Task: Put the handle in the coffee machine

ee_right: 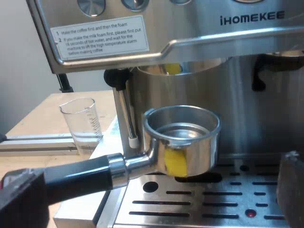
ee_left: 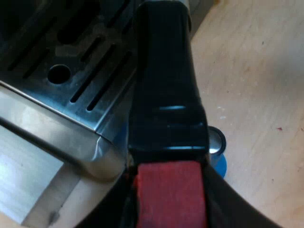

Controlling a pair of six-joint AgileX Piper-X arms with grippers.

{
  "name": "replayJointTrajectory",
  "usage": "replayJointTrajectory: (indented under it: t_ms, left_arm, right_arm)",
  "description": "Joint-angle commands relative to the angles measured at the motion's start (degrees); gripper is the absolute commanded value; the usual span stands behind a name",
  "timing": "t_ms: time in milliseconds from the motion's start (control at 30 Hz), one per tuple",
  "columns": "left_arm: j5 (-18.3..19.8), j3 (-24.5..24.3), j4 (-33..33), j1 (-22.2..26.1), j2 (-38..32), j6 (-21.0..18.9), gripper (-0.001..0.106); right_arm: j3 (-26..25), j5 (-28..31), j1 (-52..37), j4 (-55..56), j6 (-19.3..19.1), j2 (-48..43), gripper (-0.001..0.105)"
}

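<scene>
**Holder held just under the brew head, not locked in**

The holder (ee_right: pixel 183 137) hangs in the air with its metal basket upright. It is just under the brew head (ee_right: pixel 180 66) of the machine (ee_right: pixel 199 28) and over the slotted drip tray (ee_right: pixel 204 204). A narrow gap shows between the basket's rim and the head, so nothing is locked yet. From the right wrist, the dark handle (ee_right: pixel 80 173) runs from the basket toward 8 o'clock. From the left wrist, the same handle points away toward 12 o'clock, past the tray's corner, with its red end (ee_left: pixel 168 190) nearest the camera.

The left gripper (ee_left: pixel 170 209) pinches the handle at that red end, with a dark finger curving up on each side of it. The right gripper (ee_right: pixel 156 194) is spread, its fingers (ee_right: pixel 292 190) well apart with nothing between them. It faces the machine's front, low over the tray.

A steam wand (ee_right: pixel 124 114) hangs at 9 o'clock from the basket, just beside it but apart. Farther out on the same line, a measuring glass (ee_right: pixel 81 123) stands upright on the desk (ee_left: pixel 256 85) beside the machine. A blue tamper (ee_left: pixel 217 154) stands on the desk at 3 o'clock from the tray's corner, partly hidden under the handle. A printed label (ee_right: pixel 102 35) sits on the front panel at 11 o'clock from the basket.
</scene>
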Motion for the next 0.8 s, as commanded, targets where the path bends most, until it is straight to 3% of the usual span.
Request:
replayJointTrajectory:
  t_ms: [33, 267, 533, 700, 800]
  left_arm:
    - [4.5, -0.6, -2.4, 1.1, 1.8, 0.3, 0.0]
    - [6.3, -0.6, -5.2, 3.1, 5.2, 3.7, 0.0]
    - [6.3, -0.7, -9.1, 2.9, 8.4, 4.0, 0.0]
    - [6.3, -1.9, -9.3, 2.9, 10.3, 4.0, 0.0]
    - [7.2, -5.6, -9.3, 2.9, 13.3, 4.0, 0.0]
  right_arm:
    - [-0.1, 0.0, -0.4, -0.8, -2.0, -0.2, 0.105]
    - [-0.1, 0.0, -0.4, -0.8, -3.1, -0.2, 0.105]
    - [-0.1, 0.0, -0.4, -0.8, -3.2, -0.2, 0.105]
    - [-0.1, 0.0, -0.4, -0.8, -3.2, -0.2, 0.105]
    - [-0.1, 0.0, -0.4, -0.8, -3.2, -0.2, 0.105]
